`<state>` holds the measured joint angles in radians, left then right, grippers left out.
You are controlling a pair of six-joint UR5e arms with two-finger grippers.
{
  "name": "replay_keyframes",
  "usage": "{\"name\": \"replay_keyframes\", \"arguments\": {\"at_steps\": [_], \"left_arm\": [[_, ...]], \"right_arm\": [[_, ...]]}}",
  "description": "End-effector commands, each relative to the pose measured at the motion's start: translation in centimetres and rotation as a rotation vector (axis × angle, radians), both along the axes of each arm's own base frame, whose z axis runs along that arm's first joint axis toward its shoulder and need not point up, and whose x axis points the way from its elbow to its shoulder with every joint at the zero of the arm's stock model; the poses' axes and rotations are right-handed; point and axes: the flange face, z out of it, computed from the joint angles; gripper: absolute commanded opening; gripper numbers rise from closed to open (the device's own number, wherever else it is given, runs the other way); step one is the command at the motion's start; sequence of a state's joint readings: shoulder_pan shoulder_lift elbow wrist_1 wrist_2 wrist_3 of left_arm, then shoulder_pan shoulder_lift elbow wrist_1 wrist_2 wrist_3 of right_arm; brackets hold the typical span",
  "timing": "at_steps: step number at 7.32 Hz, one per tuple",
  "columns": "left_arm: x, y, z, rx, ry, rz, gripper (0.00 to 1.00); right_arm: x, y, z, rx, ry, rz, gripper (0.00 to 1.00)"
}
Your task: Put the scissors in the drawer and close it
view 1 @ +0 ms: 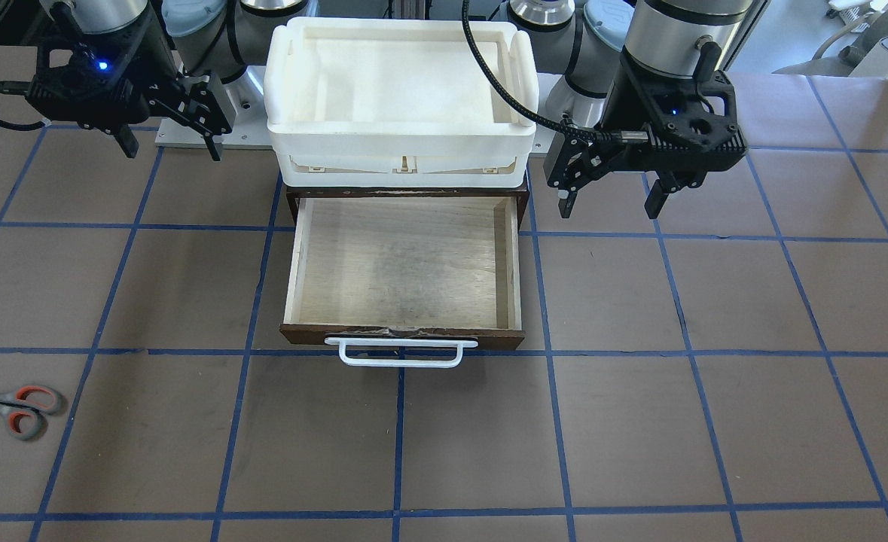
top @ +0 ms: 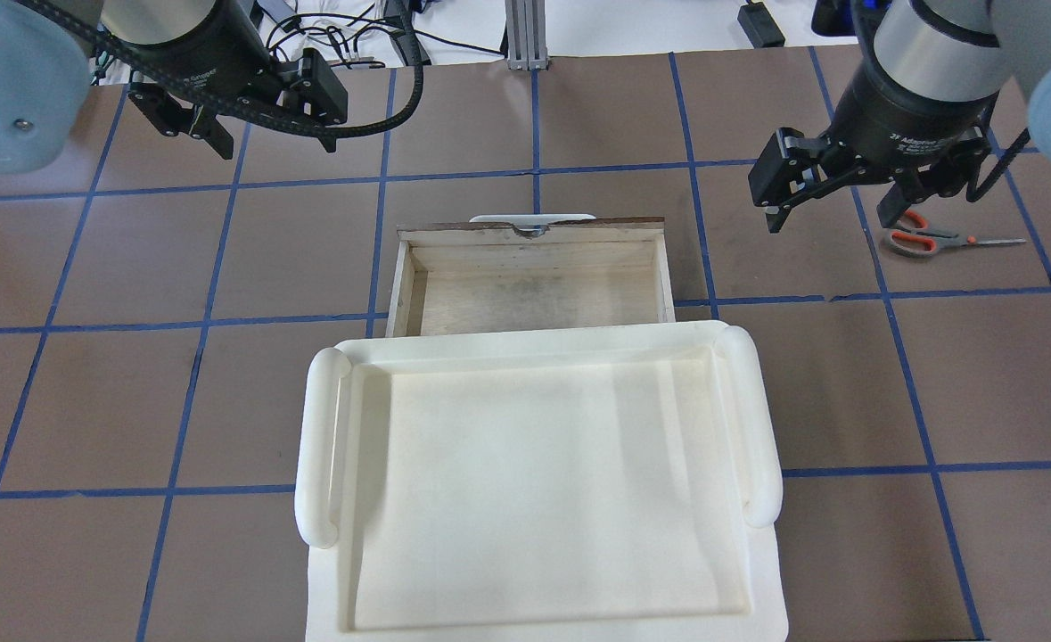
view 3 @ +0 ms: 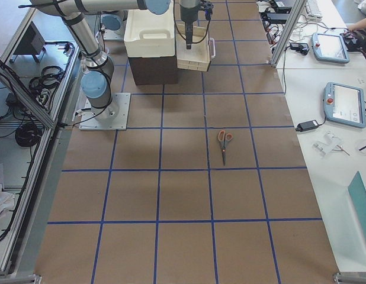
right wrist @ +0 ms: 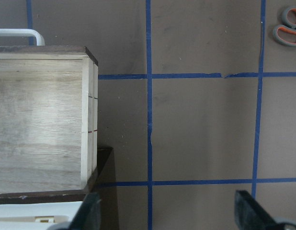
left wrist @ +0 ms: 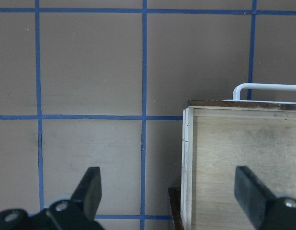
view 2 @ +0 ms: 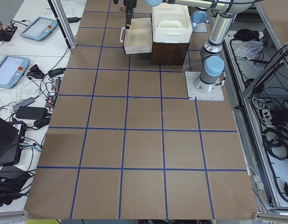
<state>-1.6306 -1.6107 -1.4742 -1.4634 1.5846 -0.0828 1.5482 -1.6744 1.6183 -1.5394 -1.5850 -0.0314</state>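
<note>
While both arms hang above the brown table (top: pixel 578 134) with its blue tape grid, I read the scene from the overhead view's left. The left gripper (view 1: pixel 609 205) has its jaws spread wide and holds nothing; white lettering on its body looks like "Gripper", the rest too small for me to read. Its wrist camera looks down on one front corner of the drawer.

At centre, the drawer (top: pixel 534 285) stands pulled out of a dark brown cabinet (view 2: pixel 169 52), its pale plywood floor bare, its white bar handle (view 1: pixel 401 352) facing the operators' side. A white plastic tray (top: pixel 320 446) sits on top of the cabinet.

Further right, the right gripper (top: pixel 833 218) is also spread apart and empty; I can make out "2F Adaptive" printed on its black body, the following words unclear.

The scissors (top: pixel 922 239) lie flat on the table on the robot's right, well apart from the drawer, their blades pointing away from it. From the front-facing camera they sit near that view's left edge, well clear of the right gripper.
</note>
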Motion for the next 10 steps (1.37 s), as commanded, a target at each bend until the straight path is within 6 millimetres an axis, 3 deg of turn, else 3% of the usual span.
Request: {"name": "replay_keyframes", "arguments": {"at_steps": [1, 3, 6, 8, 9, 10], "left_arm": [[0.0, 0.0, 0.0, 0.0, 0.0, 0.0, 1.0], [0.0, 0.0, 0.0, 0.0, 0.0, 0.0, 1.0], [0.1, 0.0, 0.0, 0.0, -0.002, 0.002, 1.0], [0.0, 0.1, 0.1, 0.0, -0.002, 0.0, 1.0], [0.1, 0.0, 0.1, 0.0, -0.002, 0.002, 1.0], [0.1, 0.0, 0.1, 0.0, -0.002, 0.002, 1.0]], "right_arm": [[-3.0, -0.9, -0.1, -0.002, -0.001, 0.138, 1.0], [-6.9, -3.6, -1.5, -0.018, 0.006, 0.357, 1.0], [-10.4, -6.2, -2.5, -0.058, 0.064, 0.728, 1.0], [-17.5, -8.0, -5.0, -0.039, 0.06, 0.837, 1.0], [-18.6, -9.5, -5.5, -0.074, 0.123, 0.895, 1.0], [-19.7, -11.1, -7.5, -0.069, 0.131, 0.985, 1.0]]}}
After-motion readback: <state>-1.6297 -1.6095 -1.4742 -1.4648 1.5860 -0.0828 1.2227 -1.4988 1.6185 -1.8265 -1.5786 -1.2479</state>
